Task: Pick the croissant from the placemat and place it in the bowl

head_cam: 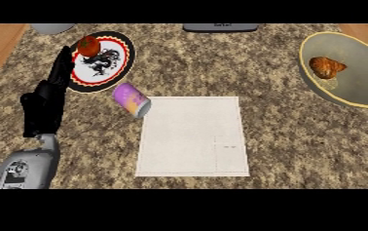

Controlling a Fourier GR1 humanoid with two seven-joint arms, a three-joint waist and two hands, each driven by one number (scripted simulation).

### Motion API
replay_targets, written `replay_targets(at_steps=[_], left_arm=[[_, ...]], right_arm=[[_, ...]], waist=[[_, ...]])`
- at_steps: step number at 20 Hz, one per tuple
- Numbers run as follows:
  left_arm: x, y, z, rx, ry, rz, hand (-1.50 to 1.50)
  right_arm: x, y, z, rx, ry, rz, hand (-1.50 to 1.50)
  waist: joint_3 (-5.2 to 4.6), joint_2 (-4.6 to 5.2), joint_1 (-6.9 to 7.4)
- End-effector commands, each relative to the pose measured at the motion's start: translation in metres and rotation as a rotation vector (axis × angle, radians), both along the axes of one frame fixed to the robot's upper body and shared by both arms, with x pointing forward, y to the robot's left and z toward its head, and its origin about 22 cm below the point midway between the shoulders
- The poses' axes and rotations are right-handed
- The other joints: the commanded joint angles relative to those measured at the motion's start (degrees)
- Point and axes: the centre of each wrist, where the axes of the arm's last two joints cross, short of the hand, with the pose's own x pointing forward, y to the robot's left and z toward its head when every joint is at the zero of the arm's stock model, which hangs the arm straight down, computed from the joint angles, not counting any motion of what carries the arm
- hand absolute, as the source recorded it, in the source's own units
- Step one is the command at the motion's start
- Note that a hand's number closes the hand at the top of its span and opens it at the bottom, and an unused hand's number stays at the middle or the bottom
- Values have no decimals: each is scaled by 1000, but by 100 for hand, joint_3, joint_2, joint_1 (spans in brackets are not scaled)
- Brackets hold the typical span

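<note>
The counter [287,147] carries one white placemat [193,136], one bowl [352,86] with a yellow rim, and one patterned plate [108,74] with a black and red border. There is one croissant [327,67], which lies in the bowl, one tomato [88,46], which sits on the plate, and one purple can [131,99] lying on its side. At the far edge there are two partly seen objects, one grey [52,28] and one dark [220,27], and one hand [45,105] shows at the left.
</note>
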Motion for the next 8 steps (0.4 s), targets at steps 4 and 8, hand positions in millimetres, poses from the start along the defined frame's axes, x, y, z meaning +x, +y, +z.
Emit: replay_targets(at_steps=[4,8], left_arm=[[-17,5,6,5,-10,0,0],[6,3,16,1,-5,3,0]], right_arm=[[-37,2,-12,-4,-24,64,-150],[-59,10,-17,10,-18,74,-150]], waist=[[-6,-16,-7],[-4,-4,-25]])
